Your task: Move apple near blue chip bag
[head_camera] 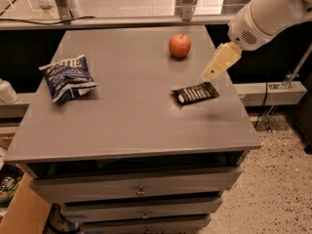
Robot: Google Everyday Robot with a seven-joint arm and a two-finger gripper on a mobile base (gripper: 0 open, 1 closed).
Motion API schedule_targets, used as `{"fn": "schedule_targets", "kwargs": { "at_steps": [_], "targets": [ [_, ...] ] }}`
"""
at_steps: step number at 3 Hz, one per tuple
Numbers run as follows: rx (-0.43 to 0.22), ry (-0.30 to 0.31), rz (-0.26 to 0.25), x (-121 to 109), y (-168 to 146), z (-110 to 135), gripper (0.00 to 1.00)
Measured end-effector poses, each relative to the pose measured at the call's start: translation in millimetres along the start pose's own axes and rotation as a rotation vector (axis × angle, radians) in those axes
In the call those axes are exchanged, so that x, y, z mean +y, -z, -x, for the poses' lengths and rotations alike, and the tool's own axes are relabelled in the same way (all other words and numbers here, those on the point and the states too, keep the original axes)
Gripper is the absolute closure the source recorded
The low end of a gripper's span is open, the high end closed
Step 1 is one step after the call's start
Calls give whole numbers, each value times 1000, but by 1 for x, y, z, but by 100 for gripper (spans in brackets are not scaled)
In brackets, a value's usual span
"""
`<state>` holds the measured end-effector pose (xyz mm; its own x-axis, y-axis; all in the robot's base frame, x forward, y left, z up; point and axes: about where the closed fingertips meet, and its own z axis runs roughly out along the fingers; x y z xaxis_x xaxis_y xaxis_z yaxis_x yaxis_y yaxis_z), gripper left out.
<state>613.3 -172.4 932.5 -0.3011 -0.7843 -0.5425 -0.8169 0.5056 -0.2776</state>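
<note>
- Leftmost, the dark navy-blue chip bag of wrinkled foil with white lettering (68,77) lies near the left edge of the grey tabletop (131,121), roughly midway between its far and near corners.
- Further right, the small round red-orange apple with a short dark stem (180,45) stands close to the far edge, towards the far right corner. It is well apart from the bag, with bare surface between them.
- Next, a flat black rectangular packet with white print (195,92) lies near the right edge, nearer the front than the apple and not touching it.
- Rightmost, the cream-coloured gripper (214,68) on the white arm (265,16) hangs over the right edge, between apple and packet, touching neither. I cannot tell whether it is open or closed.
- The step in hand looks like the approach: the apple is not yet grasped.
- The next move calls for reaching towards the far edge and coming down over the apple, clear of the packet. The fruit is round and may roll, so it needs a centred grip before it is carried leftward and set down just beside the bag.
</note>
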Motion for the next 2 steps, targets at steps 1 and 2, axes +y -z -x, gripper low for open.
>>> {"fn": "schedule_targets", "kwargs": {
  "at_steps": [1, 2],
  "targets": [
    [-107, -104, -8, -25, -35, 5, 0],
    [-229, -224, 14, -54, -73, 12, 0]
  ]
}}
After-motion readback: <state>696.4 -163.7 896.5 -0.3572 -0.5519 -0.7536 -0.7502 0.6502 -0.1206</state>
